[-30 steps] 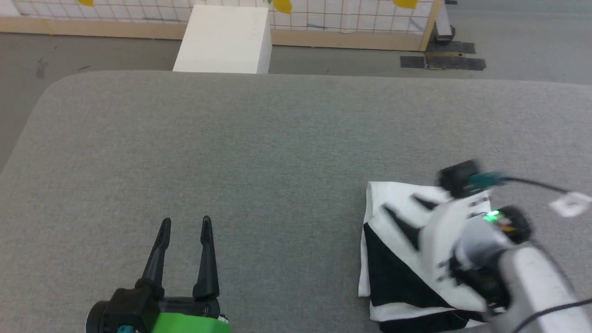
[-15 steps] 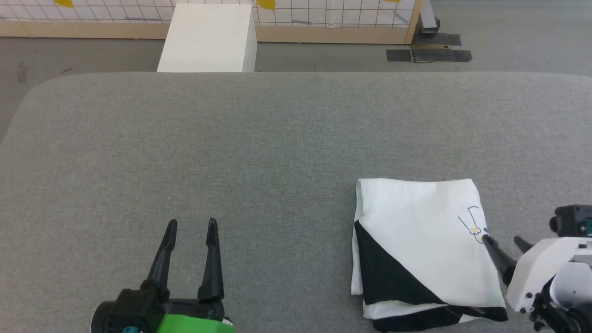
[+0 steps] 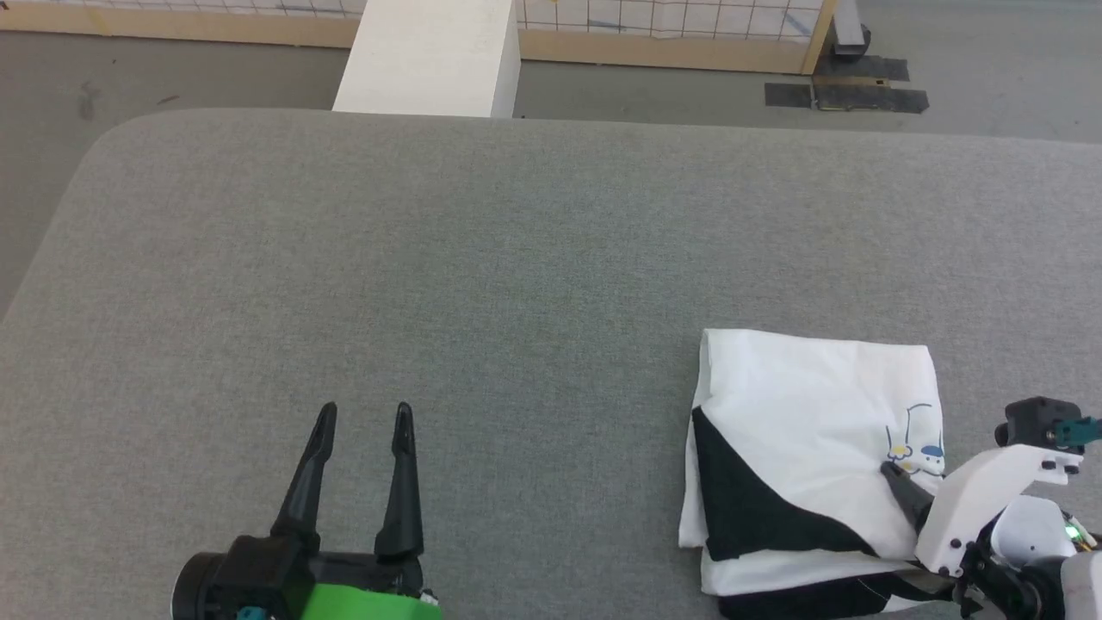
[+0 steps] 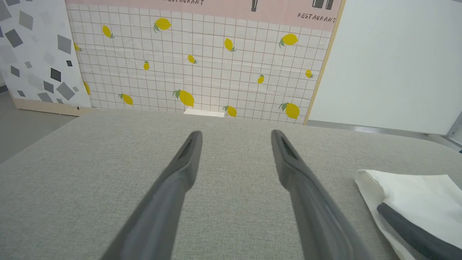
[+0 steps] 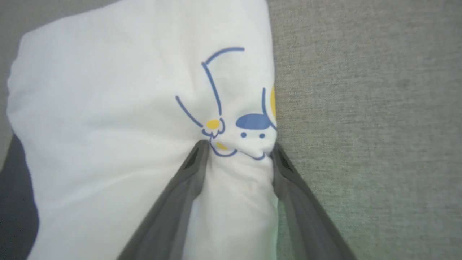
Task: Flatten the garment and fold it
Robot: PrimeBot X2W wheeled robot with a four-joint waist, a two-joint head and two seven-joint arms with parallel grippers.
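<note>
Currently, the folded white-and-black garment [image 3: 801, 413], judged soft and light, lies near right on the grey fabric surface [image 3: 516, 258], where the right pincer [image 5: 238, 151], fingers wide apart, straddles bunched cloth at its printed edge, the best place to grasp.

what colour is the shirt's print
The print is blue and yellow, clearest in right wrist view.

You have bright, even light with faint soft shadows; your head view is sharp, wrist views blur nearest the lens.
</note>
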